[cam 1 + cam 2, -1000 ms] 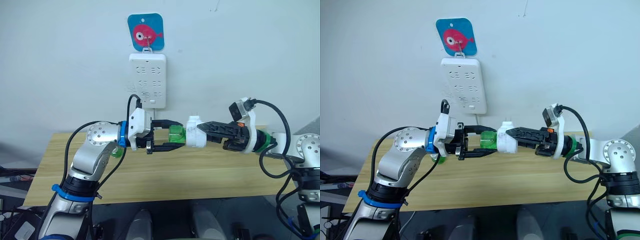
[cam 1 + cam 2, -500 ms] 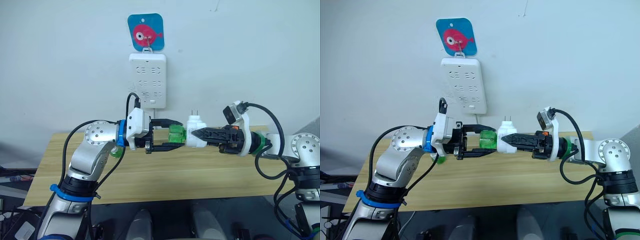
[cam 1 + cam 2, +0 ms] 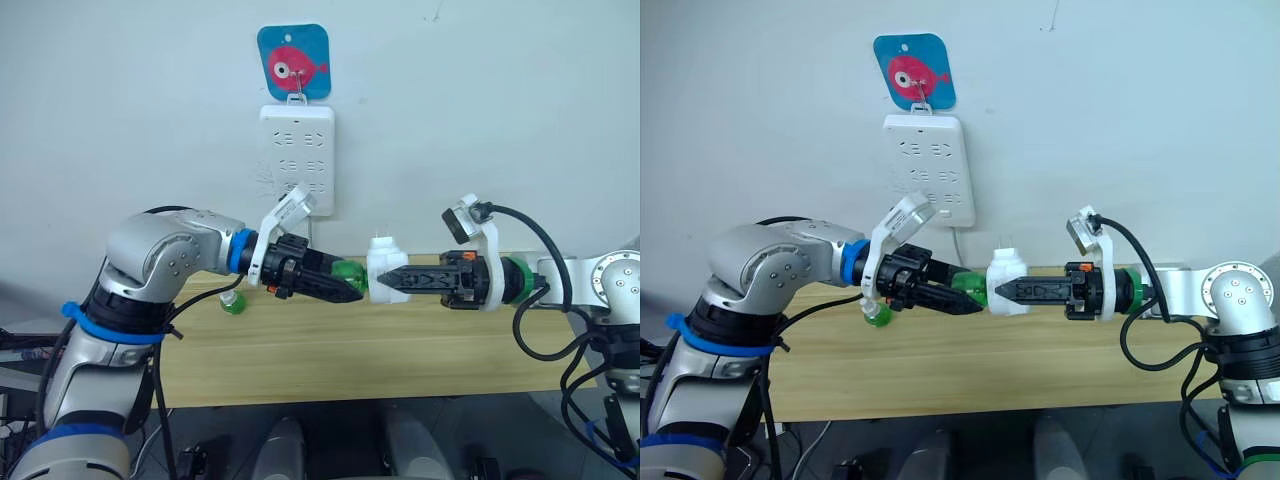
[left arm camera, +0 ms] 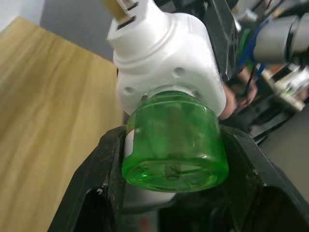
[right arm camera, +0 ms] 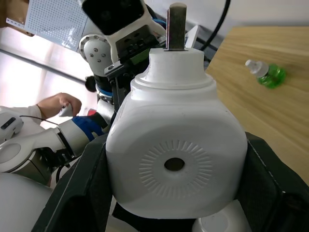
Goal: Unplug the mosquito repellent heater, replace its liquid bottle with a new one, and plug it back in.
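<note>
The white mosquito repellent heater [image 3: 385, 270] is held in mid-air above the table, its two prongs pointing up. My right gripper [image 3: 393, 280] is shut on it from the right. A green liquid bottle [image 3: 347, 274] joins the heater's left end, its neck inside the heater's base [image 4: 164, 63]. My left gripper [image 3: 350, 288] is shut on that bottle [image 4: 176, 140], with a black finger [image 4: 104, 193] on each side. In the right wrist view the heater's face with its round hole [image 5: 175, 164] sits between my fingers. A second green bottle [image 3: 232, 303] stands on the table.
A white power strip [image 3: 297, 160] hangs on the wall under a blue fish hook [image 3: 293, 62], above and behind the grippers. The wooden table [image 3: 400, 350] runs below both arms. A person's hand [image 5: 60, 104] appears far off in the right wrist view.
My left wrist has rolled about an eighth of a turn with the green bottle, and that elbow has swung up and out. The heater stayed prongs-up and sits at about the same height.
</note>
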Motion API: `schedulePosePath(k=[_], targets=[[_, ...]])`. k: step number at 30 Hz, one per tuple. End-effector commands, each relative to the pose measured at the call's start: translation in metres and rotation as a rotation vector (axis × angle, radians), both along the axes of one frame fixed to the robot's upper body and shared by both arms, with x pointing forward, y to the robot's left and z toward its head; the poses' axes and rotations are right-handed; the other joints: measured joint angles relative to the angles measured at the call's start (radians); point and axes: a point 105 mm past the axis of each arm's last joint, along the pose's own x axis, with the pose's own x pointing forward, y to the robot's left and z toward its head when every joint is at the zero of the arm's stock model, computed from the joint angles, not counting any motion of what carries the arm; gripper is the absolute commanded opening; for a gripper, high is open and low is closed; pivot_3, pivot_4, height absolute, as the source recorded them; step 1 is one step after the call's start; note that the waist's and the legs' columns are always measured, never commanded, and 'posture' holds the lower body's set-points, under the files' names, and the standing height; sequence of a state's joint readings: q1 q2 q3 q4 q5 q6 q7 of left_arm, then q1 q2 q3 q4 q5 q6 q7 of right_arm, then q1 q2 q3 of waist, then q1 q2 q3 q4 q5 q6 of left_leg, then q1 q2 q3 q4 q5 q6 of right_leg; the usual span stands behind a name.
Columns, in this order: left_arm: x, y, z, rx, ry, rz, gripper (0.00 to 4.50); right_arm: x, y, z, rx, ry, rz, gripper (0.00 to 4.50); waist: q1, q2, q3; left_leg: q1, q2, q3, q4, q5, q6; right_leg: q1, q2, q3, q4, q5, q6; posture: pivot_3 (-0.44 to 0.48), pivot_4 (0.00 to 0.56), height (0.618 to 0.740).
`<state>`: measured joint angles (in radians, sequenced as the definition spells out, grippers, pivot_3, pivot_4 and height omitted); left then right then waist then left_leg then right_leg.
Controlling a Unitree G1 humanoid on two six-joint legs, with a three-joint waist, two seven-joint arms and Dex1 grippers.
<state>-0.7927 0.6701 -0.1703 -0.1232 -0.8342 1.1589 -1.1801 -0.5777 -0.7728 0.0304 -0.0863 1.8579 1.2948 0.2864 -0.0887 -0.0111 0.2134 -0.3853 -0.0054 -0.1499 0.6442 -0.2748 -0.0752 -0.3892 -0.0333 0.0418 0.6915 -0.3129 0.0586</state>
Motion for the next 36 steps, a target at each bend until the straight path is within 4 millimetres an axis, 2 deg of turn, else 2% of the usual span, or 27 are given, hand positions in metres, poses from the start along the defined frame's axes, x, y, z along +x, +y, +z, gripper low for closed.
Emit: schedulePosePath(k=[1,3,5,10,16,24,27,32,36], targets=[[0.005,0.013,0.0,0.019,-0.158,0.056,3.28,-0.015,0.003,0.017,0.085,-0.027,0.08,3.0,-0.003,0.001,0.001,0.0,0.0,0.0,0.0,0.0,0.0,0.0,0.0,0.0,0.0,0.0,0.0,-0.057,0.197,0.74],[-0.002,0.014,0.0,-0.002,-0.252,0.031,3.89,-0.013,0.001,0.016,0.098,-0.008,0.058,3.0,-0.004,0.001,0.001,0.0,0.001,0.001,-0.001,0.0,0.0,0.0,0.0,0.001,0.0,0.0,0.0,-0.058,0.198,0.74],[-0.005,0.017,0.0,-0.05,-0.436,0.042,4.38,-0.008,-0.003,0.015,0.11,0.011,0.021,3.0,-0.001,0.001,0.001,0.0,0.001,0.001,-0.001,0.0,0.0,-0.001,0.0,0.001,-0.001,0.0,0.0,-0.058,0.201,0.74],[-0.011,0.025,-0.009,-0.107,-0.889,0.09,4.41,0.003,-0.012,0.012,0.115,0.034,-0.052,3.0,0.015,0.0,0.002,-0.001,0.0,0.002,0.0,0.0,0.0,0.0,-0.002,0.002,-0.004,0.001,0.0,-0.052,0.203,0.74],[-0.016,0.023,-0.003,-0.254,-1.274,0.119,4.41,0.004,-0.007,0.011,0.112,0.035,-0.051,3.0,0.04,0.0,0.002,-0.006,-0.001,0.002,0.001,0.0,0.0,0.0,-0.003,0.001,-0.01,0.005,0.001,-0.045,0.202,0.74],[-0.009,0.01,-0.008,-0.306,-1.399,0.087,4.41,0.001,-0.002,0.012,0.113,0.022,-0.033,3.0,0.045,0.0,0.002,-0.007,-0.001,0.002,0.002,0.0,0.0,0.0,-0.003,0.001,-0.011,0.005,0.003,-0.047,0.2,0.74],[-0.005,0.007,-0.01,-0.311,-1.415,0.069,3.8,0.001,-0.001,0.014,0.122,0.017,-0.028,3.0,0.042,0.0,0.002,-0.007,-0.001,0.002,0.002,0.0,0.0,0.0,-0.003,0.001,-0.011,0.005,0.003,-0.049,0.202,0.74],[-0.001,0.004,-0.014,-0.3,-1.411,0.049,2.33,0.0,0.0,0.015,0.129,0.008,-0.023,3.0,0.033,0.0,0.002,-0.007,-0.001,0.001,0.002,0.0,0.0,0.0,-0.003,0.001,-0.01,0.005,0.003,-0.053,0.201,0.74],[0.002,0.005,-0.012,-0.295,-1.387,0.066,2.31,-0.001,0.001,0.016,0.13,0.004,-0.021,3.0,0.031,0.0,0.002,-0.007,-0.001,0.001,0.001,0.0,0.0,0.0,-0.003,0.0,-0.01,0.005,0.003,-0.053,0.201,0.74]])
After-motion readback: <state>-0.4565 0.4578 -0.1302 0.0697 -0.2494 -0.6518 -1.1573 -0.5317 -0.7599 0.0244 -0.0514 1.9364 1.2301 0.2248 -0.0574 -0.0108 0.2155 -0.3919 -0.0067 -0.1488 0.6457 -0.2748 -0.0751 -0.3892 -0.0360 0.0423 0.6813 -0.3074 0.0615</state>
